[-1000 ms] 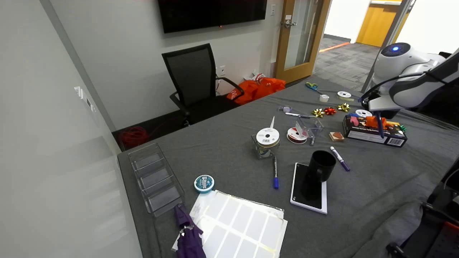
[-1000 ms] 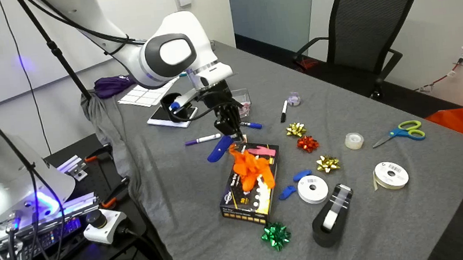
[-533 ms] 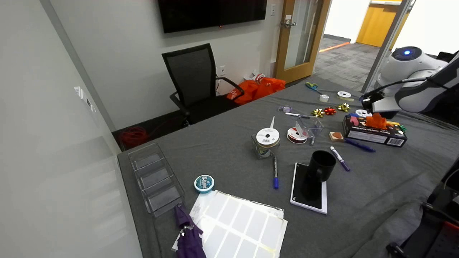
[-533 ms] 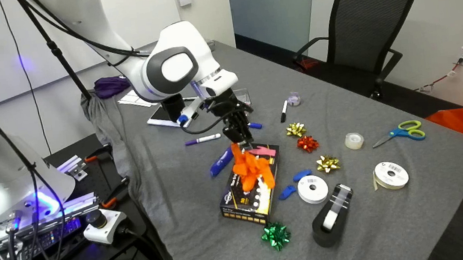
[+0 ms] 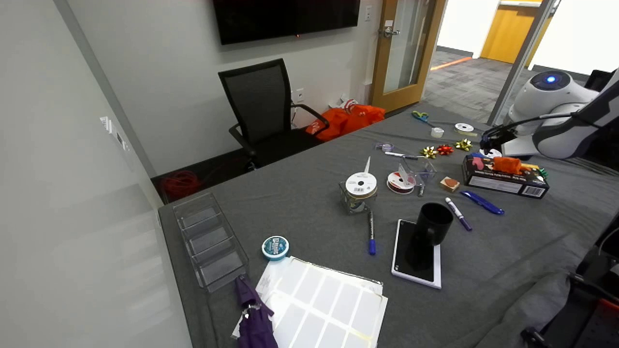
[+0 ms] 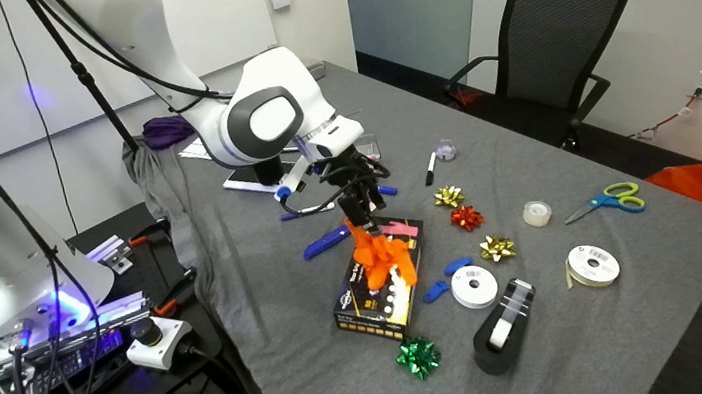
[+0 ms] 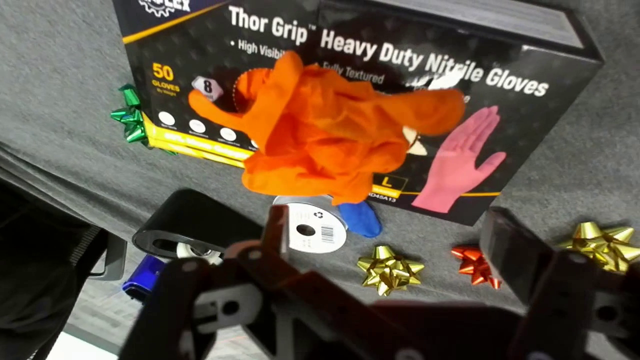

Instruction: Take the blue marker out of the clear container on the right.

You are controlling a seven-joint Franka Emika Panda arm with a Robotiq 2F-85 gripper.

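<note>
My gripper (image 7: 390, 231) stands open with nothing between its fingers (image 7: 515, 252). In an exterior view the gripper (image 6: 369, 216) hangs beside a black glove box. A long flat blue thing (image 5: 482, 202) lies on the table next to that box, apart from the gripper. I cannot tell if it is a marker or a cutter. The clear container (image 5: 420, 170) lies near a red ribbon spool; something slim and grey shows at its edge. A marker with a blue cap (image 5: 372, 237) lies farther off. Another blue cap (image 6: 387, 190) shows behind the gripper.
An orange glove (image 7: 320, 135) lies on the glove box (image 6: 375, 299). Shiny bows (image 6: 449, 196), a tape dispenser (image 6: 505, 327) and ribbon spools surround it. A black cup (image 5: 434, 223) stands on a tablet. A purple marker (image 5: 458, 213) and a wooden stamp (image 5: 449, 184) lie close by.
The gripper has let go of the blue thing, which has dropped and now lies flat on the table. The arm has shifted a little toward the glove box. The stamp has turned slightly.
</note>
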